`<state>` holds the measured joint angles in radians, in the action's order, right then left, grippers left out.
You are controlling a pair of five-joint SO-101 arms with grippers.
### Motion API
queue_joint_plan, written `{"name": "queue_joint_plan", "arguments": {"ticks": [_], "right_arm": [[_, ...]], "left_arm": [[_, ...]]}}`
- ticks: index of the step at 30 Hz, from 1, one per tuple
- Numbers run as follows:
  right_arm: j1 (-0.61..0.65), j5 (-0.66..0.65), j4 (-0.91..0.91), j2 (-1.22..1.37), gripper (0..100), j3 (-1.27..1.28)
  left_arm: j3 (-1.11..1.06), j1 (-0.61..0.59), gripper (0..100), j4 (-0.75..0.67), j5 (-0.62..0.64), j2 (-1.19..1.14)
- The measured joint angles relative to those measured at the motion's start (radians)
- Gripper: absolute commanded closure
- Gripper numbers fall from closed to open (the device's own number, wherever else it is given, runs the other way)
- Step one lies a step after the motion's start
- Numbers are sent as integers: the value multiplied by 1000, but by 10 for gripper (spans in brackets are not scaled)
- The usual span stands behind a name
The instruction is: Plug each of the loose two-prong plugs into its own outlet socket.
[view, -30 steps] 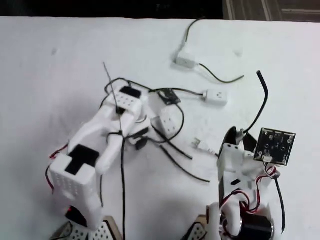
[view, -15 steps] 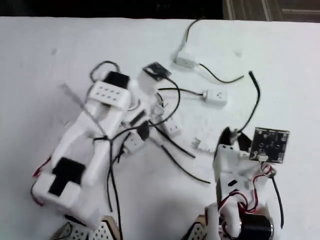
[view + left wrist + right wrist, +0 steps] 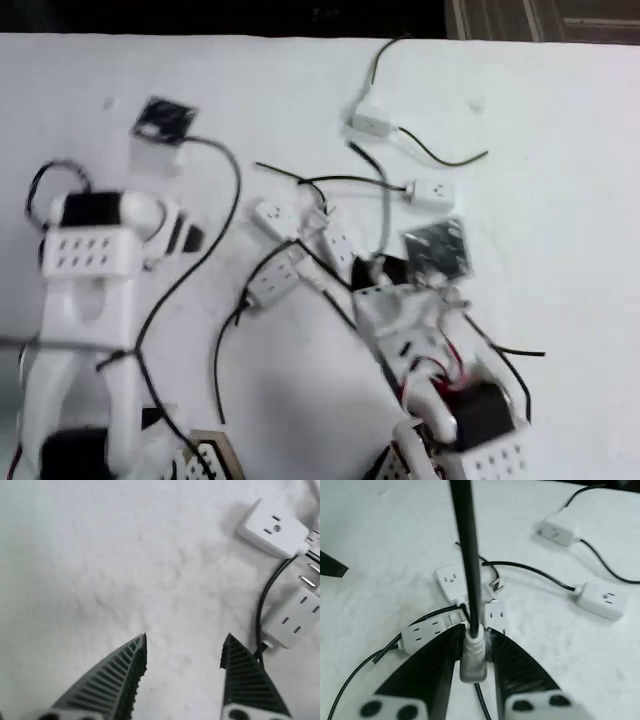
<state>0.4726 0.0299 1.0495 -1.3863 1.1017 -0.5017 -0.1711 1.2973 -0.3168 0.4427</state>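
My right gripper [image 3: 472, 652] is shut on a pale two-prong plug [image 3: 471, 661]; its black cord [image 3: 466, 550] rises stiffly away from the jaws. Just beyond the plug lie three white outlet sockets [image 3: 451, 579] [image 3: 496, 615] [image 3: 422, 632] with tangled cords. In the high view this gripper [image 3: 375, 270] hovers beside the socket cluster [image 3: 340, 245] at mid-table. My left gripper [image 3: 182, 660] is open over bare white table, with two sockets [image 3: 272, 527] [image 3: 295, 617] off to one side. From above, the left gripper [image 3: 185, 237] sits at the table's left, apart from the sockets.
Two more sockets on cords lie farther back [image 3: 370, 122] [image 3: 430, 192]. Black cords [image 3: 215, 350] trail over the middle of the white table [image 3: 560, 120]. The left arm's white body [image 3: 85, 300] takes up the near left corner.
The left arm has swung from the socket cluster to the table's left side. The right arm has moved left toward the cluster, carrying the plug and its cord.
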Motion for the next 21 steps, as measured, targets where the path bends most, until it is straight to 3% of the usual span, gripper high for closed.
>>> {"name": "queue_joint_plan", "arguments": {"ticks": [10, 21], "right_arm": [[176, 0, -371, 459, 981, 0], [219, -60, -738, 861, 981, 0]], "left_arm": [[-453, -233, 748, -261, 101, 351], [-674, -258, 748, -410, 101, 420]]}}
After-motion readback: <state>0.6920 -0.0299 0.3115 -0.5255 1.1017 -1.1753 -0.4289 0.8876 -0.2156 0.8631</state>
